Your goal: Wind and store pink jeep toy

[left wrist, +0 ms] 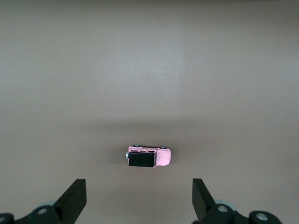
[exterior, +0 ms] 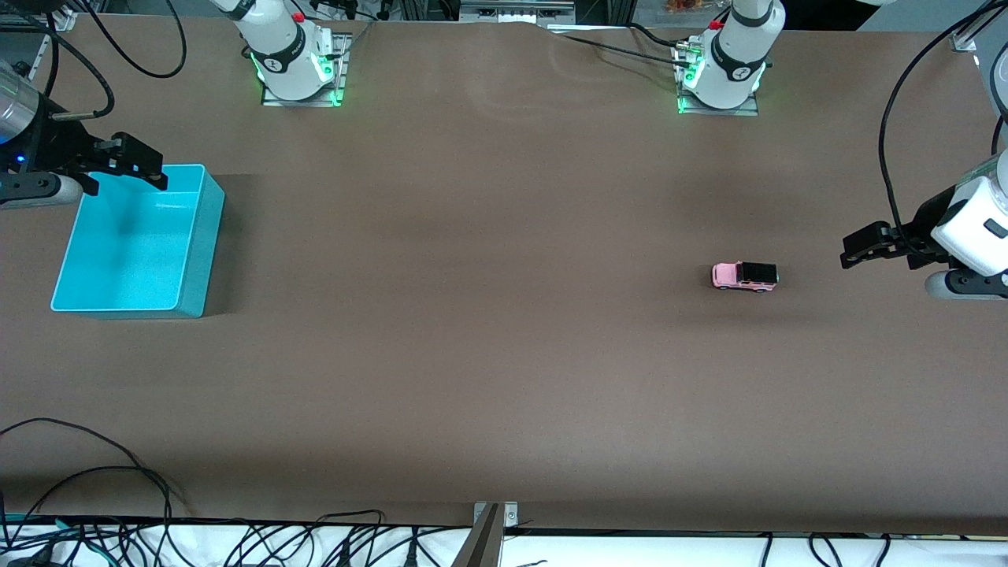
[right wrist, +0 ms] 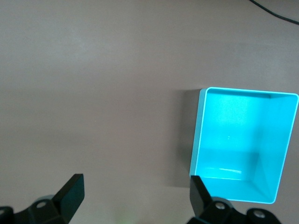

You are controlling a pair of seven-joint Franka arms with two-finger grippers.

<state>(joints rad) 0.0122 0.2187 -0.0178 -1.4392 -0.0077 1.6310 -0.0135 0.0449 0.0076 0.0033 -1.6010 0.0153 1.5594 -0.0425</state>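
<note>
Pink jeep toy (exterior: 744,276) upright on its wheels on bare brown table (exterior: 472,315), toward the left arm's end, open surface on all sides. Left gripper (exterior: 854,250) hovers near it toward the table end, jaws wide open, holding nothing. Right gripper (exterior: 146,167) over the turquoise bin's (exterior: 201,252) rim at the right arm's end, jaws open, empty
</note>
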